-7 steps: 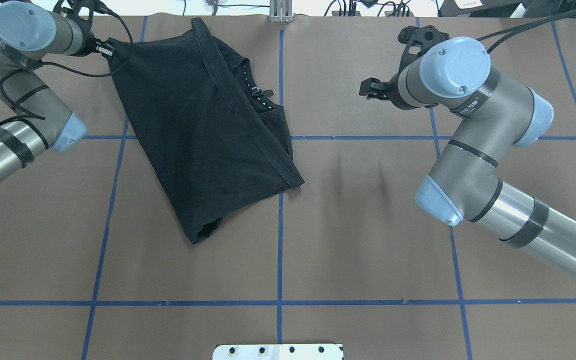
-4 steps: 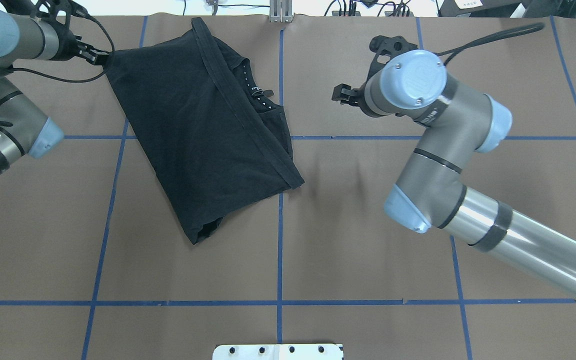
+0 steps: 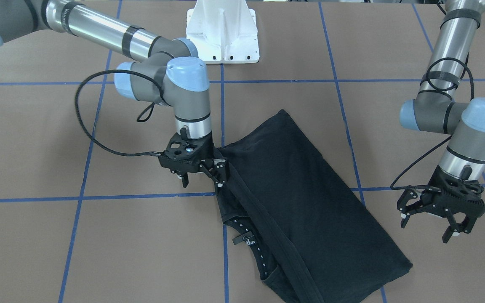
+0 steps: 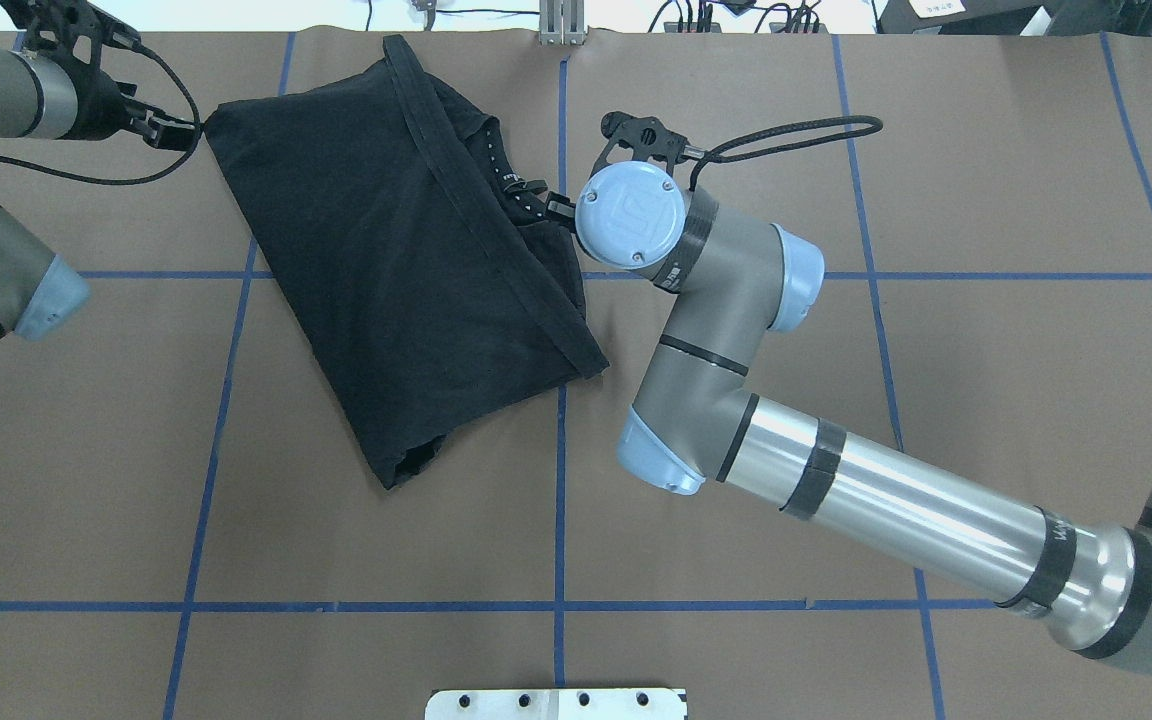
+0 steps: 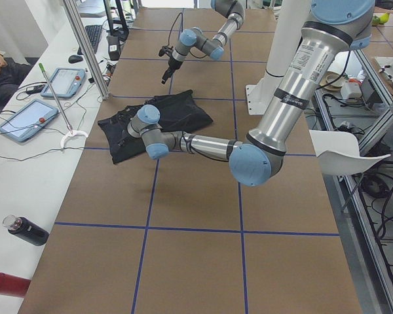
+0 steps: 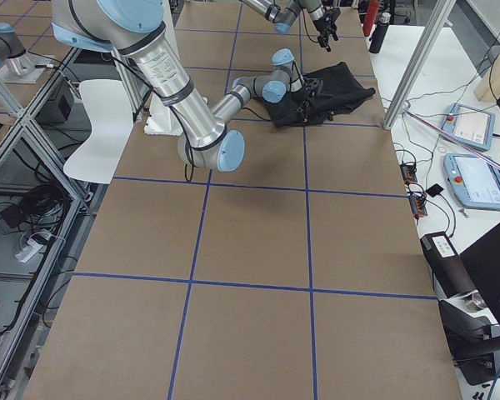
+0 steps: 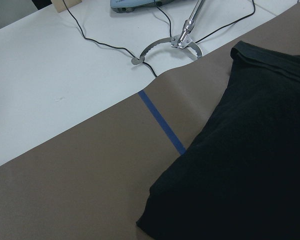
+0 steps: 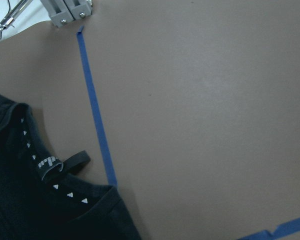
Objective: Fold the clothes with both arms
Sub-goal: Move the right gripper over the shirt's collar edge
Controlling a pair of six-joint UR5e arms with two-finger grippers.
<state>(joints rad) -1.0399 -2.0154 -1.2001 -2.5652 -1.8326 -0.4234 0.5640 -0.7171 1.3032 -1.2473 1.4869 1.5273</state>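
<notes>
Just beside right pincer (image 3: pixel 203 181), T-shirt (image 3: pixel 301 202)

Overhead cam looks fwd and down from behind the robot on the brown paper-covered table (image 4: pixel 736 650). Front cam faces it steeply from the opposite side. Two side cams stand far off, at the table ends. Both wrist cams are v. close and low. All views share the folded black fabric T-shirt (image 4: pixel 406 270).

Both arms reach toward the far side, jaws apart.
The right arm (image 4: pixel 866 500) stretches from the near right to the middle. Its wrist is tilted down at a slant, and the right gripper (image 3: pixel 202 179) sits low with its fingers spread. The left arm (image 3: pixel 446 63) is bent at the far left, and the left gripper (image 3: pixel 430 227) points down, fingers wide.
</notes>
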